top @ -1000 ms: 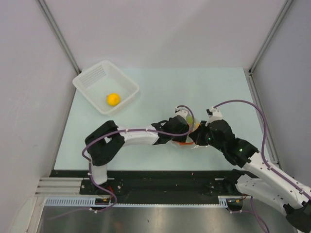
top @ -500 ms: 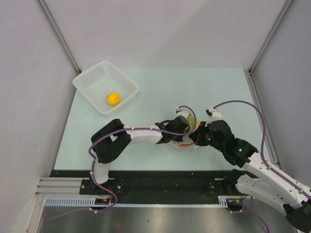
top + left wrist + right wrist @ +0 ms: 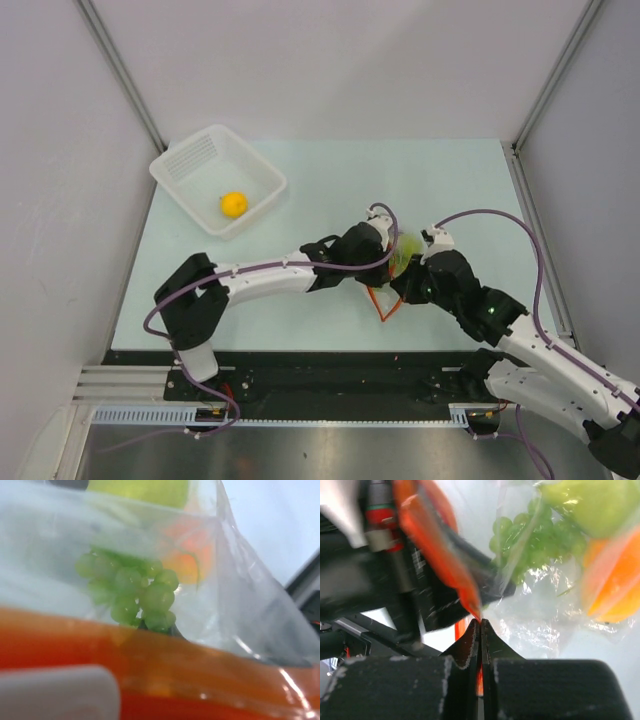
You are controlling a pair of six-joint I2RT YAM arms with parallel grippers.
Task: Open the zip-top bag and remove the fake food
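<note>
The zip-top bag (image 3: 402, 252) is held off the table between my two grippers. Its red-orange zip strip (image 3: 384, 303) hangs in a V below them. My left gripper (image 3: 383, 257) is shut on one side of the strip (image 3: 190, 675). My right gripper (image 3: 404, 286) is shut on the other side of the strip (image 3: 480, 625). Inside the bag are fake food pieces: green grapes (image 3: 135, 592), a green pear (image 3: 595, 500) and an orange fruit (image 3: 615, 580).
A white slotted basket (image 3: 180, 160) stands at the far left of the table with a yellow-orange round fruit (image 3: 233, 204) in it. Grey walls and metal posts close in the table on both sides.
My left gripper has moved up and a little right, its elbow swinging left. The zip strip has spread from a short line into an open V between the grippers.
</note>
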